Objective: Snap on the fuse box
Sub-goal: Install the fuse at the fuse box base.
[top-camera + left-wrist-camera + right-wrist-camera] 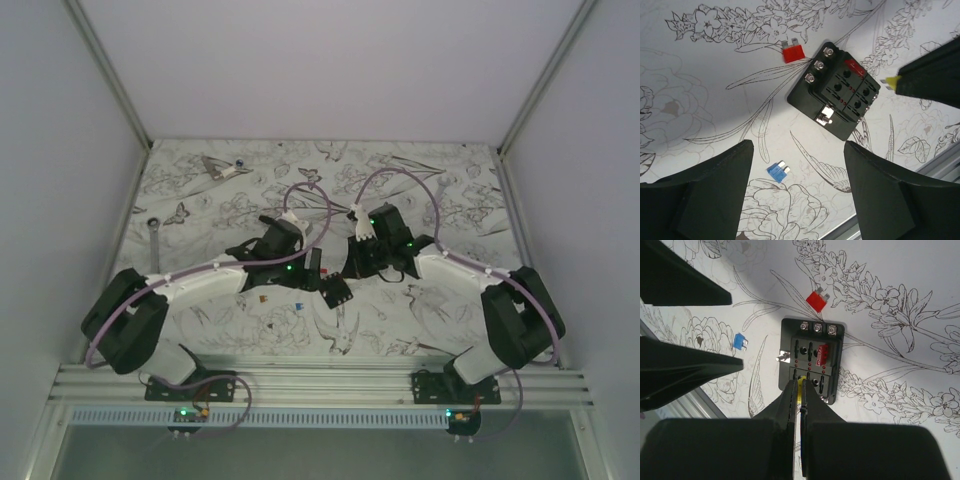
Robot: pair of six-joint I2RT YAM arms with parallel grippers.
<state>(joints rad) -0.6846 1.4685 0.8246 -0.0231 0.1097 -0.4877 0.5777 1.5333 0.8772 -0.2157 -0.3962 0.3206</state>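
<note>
Working outward from the near edge of the table (pixel 250 335), where both arm bases are bolted, the two wrists are seen brought together over the middle of the flower-printed cover. The left gripper (pixel 797 150) is held wide apart with nothing between its fingers, poised above and short of the fuse box (pixel 835 92) rather than around it. A loose blue fuse (pixel 776 171) lies on the cover below that gripper. The right gripper (pixel 800 387) is closed tight on a thin yellow fuse (pixel 890 83), which is carried blades-first just above the near row of slots. The fuse box lies flat on the cover between the two grippers, unheld, with one red fuse (pixel 822 354) already seated in its top face. A loose red fuse (pixel 792 51) rests just beside its screw-terminal edge. Further off, a spanner (pixel 152 232) is laid near the left wall, well apart from the work.

Several faults can be expected from here. Since the box is braced by nothing, it may be pushed sideways or tipped if the yellow fuse is pressed down off-centre. Should the blades not be lined up with a slot, they may be bent, or the fuse twisted in the grip. If the left gripper is lowered carelessly to steady the box, the blue fuse may be swept away or the box nudged out of line.
</note>
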